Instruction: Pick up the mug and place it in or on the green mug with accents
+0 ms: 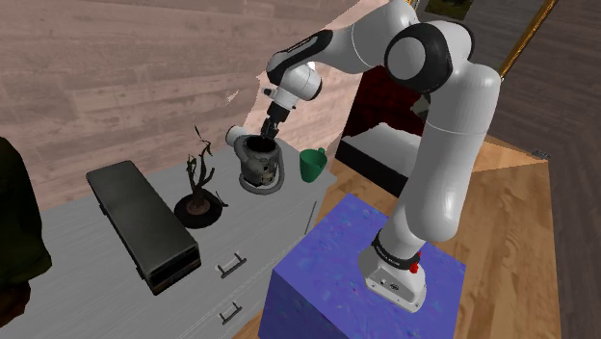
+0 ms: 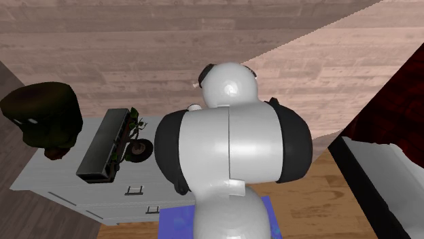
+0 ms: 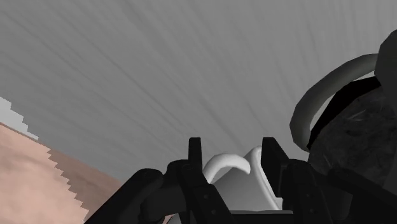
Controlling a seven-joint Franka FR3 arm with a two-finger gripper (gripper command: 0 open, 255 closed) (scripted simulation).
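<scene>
grey cabinet top (image 1: 67, 236) runs below a wood-plank wall. on it we see a long black box (image 1: 140, 226), a bare little tree (image 1: 199, 183) in a dark dish and, nearer the arm, the crockery. our gripper (image 1: 267, 128) points steeply down and is closed on the pale grey mug (image 1: 239, 137). in the wrist view its fingers (image 3: 195, 159) stand on either side of the mug's handle. we judge a handle grip suits here because the body looks too broad to span, and the handle is on the gripper's side of the mug. at 6 o'clock of that mug sits a dark mottled vessel (image 1: 256, 171) with a grey loop handle. it is so close that we cannot tell whether the mug rests on it or hangs just above. the green mug (image 1: 311, 166) stands just beside them, at 3 o'clock in the shoulder view, and we take it as the goal. so the carry looks short and sideways. the risk, as we judge it, is clipping the mottled vessel's loop handle, which lies between the two, unless the mug goes up first.
</scene>
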